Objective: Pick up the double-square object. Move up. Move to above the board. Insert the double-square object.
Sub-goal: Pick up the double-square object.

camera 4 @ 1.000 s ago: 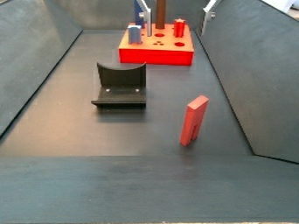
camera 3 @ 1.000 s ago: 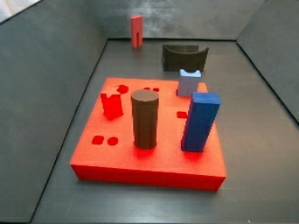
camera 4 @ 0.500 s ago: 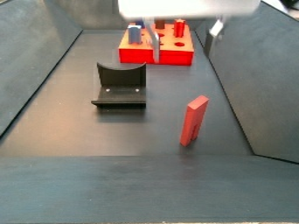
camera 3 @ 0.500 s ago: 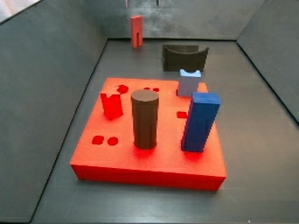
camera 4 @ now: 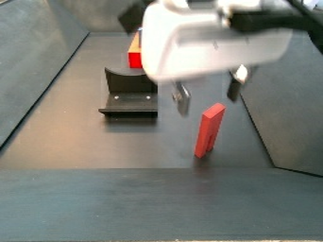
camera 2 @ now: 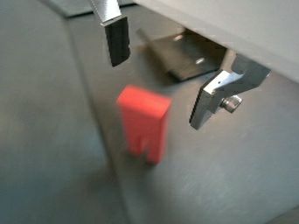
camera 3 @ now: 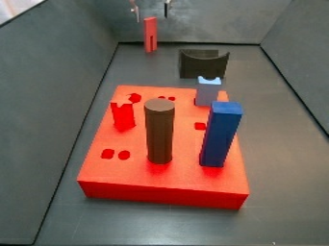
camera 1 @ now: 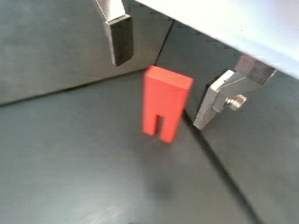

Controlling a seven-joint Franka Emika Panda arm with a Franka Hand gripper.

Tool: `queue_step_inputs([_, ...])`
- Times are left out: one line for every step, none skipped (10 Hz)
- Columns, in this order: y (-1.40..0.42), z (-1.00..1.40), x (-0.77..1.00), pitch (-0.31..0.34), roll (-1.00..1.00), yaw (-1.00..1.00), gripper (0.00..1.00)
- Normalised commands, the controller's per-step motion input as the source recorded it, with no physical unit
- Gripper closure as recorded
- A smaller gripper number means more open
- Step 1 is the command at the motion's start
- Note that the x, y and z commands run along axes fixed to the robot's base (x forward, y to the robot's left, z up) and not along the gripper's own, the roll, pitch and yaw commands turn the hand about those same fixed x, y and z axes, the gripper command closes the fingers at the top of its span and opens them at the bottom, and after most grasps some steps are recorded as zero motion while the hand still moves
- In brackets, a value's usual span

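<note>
The double-square object is a slim red-orange post standing upright on the dark floor, alone at the far end in a side view. My gripper is open just above it, with one finger on each side of its top and not touching it. Both wrist views show the post below and between my spread fingers; its lower end has a slot. The board is a large bright-red slab, far from the post and mostly hidden behind my gripper in a side view.
On the board stand a dark grey cylinder, a tall blue block, a stubby red notched piece and a pale blue piece. The fixture stands between board and post. Grey walls enclose the floor.
My gripper has moved a short way to over the post and come down toward it, still open. The post has not moved.
</note>
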Motion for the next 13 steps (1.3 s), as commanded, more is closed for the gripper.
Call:
queue_step_inputs([0.51, -0.63, -0.04, -0.169, -0.09, 0.68, 0.00])
queue_step_inputs([0.27, -0.45, 0.00, -0.094, -0.10, 0.55, 0.00])
queue_step_inputs([0.00, -0.16, 0.00, -0.007, 0.00, 0.01, 0.00])
queue_step_inputs([-0.22, -0.59, -0.13, -0.096, 0.15, 0.07, 0.00])
queue_step_inputs([-0.08, -0.35, -0.09, -0.127, 0.03, 0.09, 0.00])
queue_step_inputs([0.00, 0.00, 0.00, 0.010, 0.00, 0.00, 0.00])
queue_step_inputs([0.00, 0.00, 0.00, 0.000, 0.00, 0.00, 0.00])
queue_step_inputs([0.00, 0.00, 0.00, 0.000, 0.00, 0.00, 1.00])
queue_step_inputs([0.00, 0.00, 0.00, 0.000, 0.00, 0.00, 1.00])
queue_step_inputs([0.00, 0.00, 0.00, 0.000, 0.00, 0.00, 1.00])
queue_step_inputs([0.00, 0.00, 0.00, 0.000, 0.00, 0.00, 1.00])
queue_step_inputs([0.00, 0.00, 0.00, 0.000, 0.00, 0.00, 1.00])
queue_step_inputs([0.00, 0.00, 0.00, 0.000, 0.00, 0.00, 1.00])
